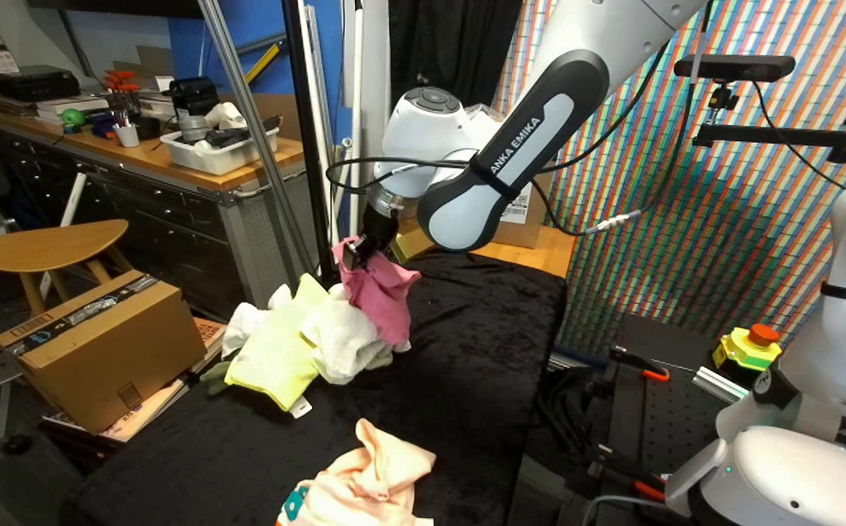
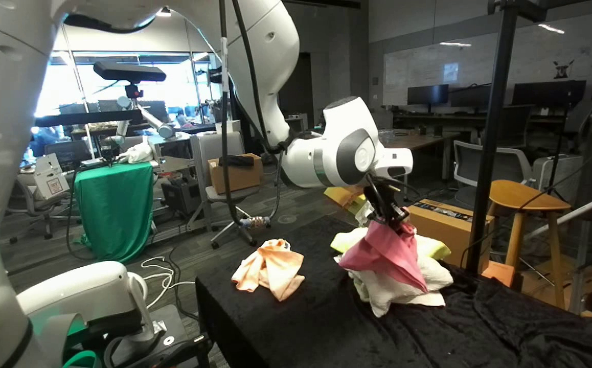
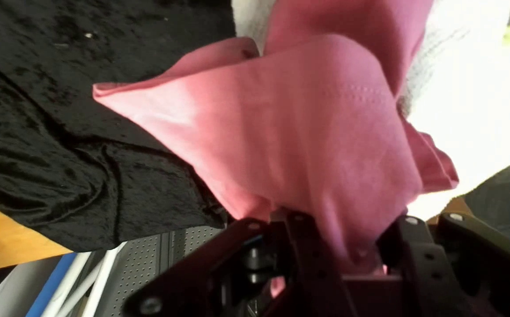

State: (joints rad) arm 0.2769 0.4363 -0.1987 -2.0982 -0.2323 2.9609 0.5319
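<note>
Pink cloth (image 3: 308, 123) held in the jaws

Views compared. The wrist view alone gives me a double row of stitching on the pink cloth; it also shows a pointed corner reaching out over the black-covered counter (image 3: 39, 110). Both exterior views give me a peach cloth (image 2: 270, 268), well apart from the rest and outside the wrist view. In an exterior view I also log the peach cloth's teal patch (image 1: 295, 504) and a red-topped stop button (image 1: 748, 351); in an exterior view a green-draped stand (image 2: 114, 209) appears in the background.

Jaws. I find them drawn nearly together, the narrow gap filled by a gathered fold of the pink cloth, which is pinched between them. The cloth hangs below, its lower folds overlapping a white cloth (image 1: 346, 340). I cannot tell how much of its weight rests there.

Surroundings. The white cloth and a yellow cloth (image 1: 277, 358) lie bunched together on the counter, touching, the white one under my jaws. A cardboard box (image 1: 105, 351) and a wooden stool (image 2: 526, 197) stand past the counter's edge. Obstructions noted: a dark upright post (image 2: 495, 128) near the bunched cloths, and a black cable (image 2: 226, 128) hanging along my arm (image 2: 303, 158). The pink cloth hides part of the white one in both exterior views.
</note>
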